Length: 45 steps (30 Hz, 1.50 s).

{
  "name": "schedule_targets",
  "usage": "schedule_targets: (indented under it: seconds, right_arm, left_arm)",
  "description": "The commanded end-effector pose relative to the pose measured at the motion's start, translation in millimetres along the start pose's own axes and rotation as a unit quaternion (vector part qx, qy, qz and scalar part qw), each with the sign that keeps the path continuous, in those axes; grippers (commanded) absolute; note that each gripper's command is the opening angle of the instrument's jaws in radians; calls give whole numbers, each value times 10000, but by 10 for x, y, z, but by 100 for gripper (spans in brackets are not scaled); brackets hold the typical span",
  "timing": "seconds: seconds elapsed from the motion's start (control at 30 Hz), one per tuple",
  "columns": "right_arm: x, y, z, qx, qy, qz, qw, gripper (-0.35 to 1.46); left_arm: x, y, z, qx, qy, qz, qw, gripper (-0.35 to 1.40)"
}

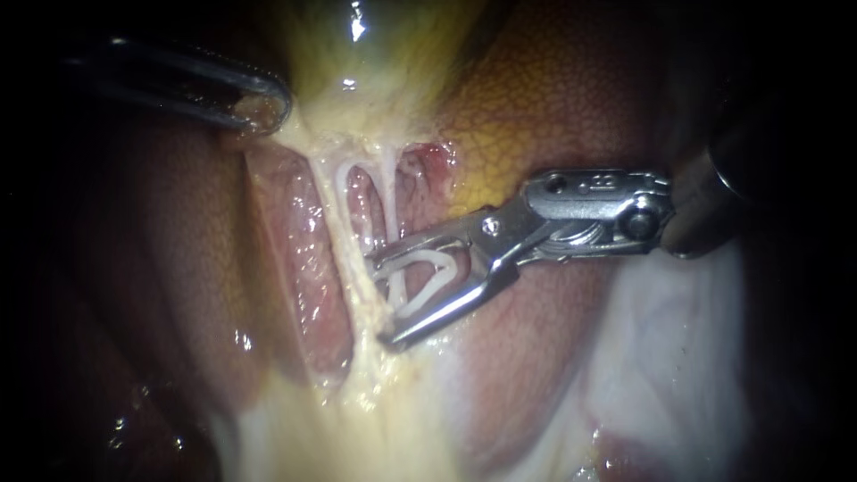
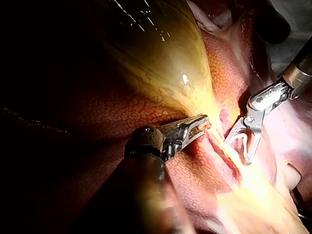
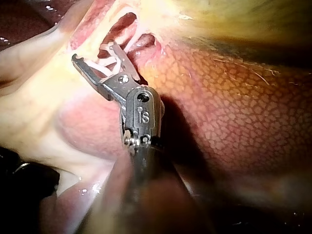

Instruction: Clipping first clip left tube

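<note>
Gripping gallbladder (image 1: 357, 62) tissue in its closed pincer, my left instrument (image 1: 261, 112) stretches the left tube (image 1: 332, 210), which is bare. My right instrument (image 1: 379, 302) carries the open clip (image 1: 420, 278) in its wide pincer, tips just at that tube; seating and squeezing it remain, I judge.

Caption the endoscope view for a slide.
Right instrument holds an open clip beside the tubes; left instrument grips the gallbladder.

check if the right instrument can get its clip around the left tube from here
Probably yes: the right instrument carries the clip open toward the left tube, tips beside it, nothing between. The left instrument holds the gallbladder, clear of the path. The right tube lies close to the upper tip.
</note>
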Motion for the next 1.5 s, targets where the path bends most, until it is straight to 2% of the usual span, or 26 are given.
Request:
schedule_targets:
  seconds: [0.03, 0.2, 0.57, 1.0, 1.23, 1.5]
  right_arm:
    - [1, 0, 2, 13, 59, 5, 10000, 54]
    - [5, -3, 11, 68, 259, -10, 9996, 54]
    - [17, -25, 35, 240, 566, -47, 9981, 53]
    - [19, -59, 43, 821, 413, -159, 9956, 46]
    - [15, -64, 45, 911, 378, -189, 9949, 37]
    - [14, -66, 44, 927, 371, -194, 9948, 15]
  left_arm:
    - [0, 0, 0, -2, 0, -1, 10000, -35]
    - [0, 0, 1, -4, -1, -1, 10000, -35]
    - [0, 0, 1, -5, -2, -1, 10000, -35]
    - [0, 0, 1, -5, -2, -1, 10000, -35]
    - [0, 0, 1, -5, -2, -1, 10000, -35]
    - [0, 0, 1, -6, -2, -1, 10000, -35]
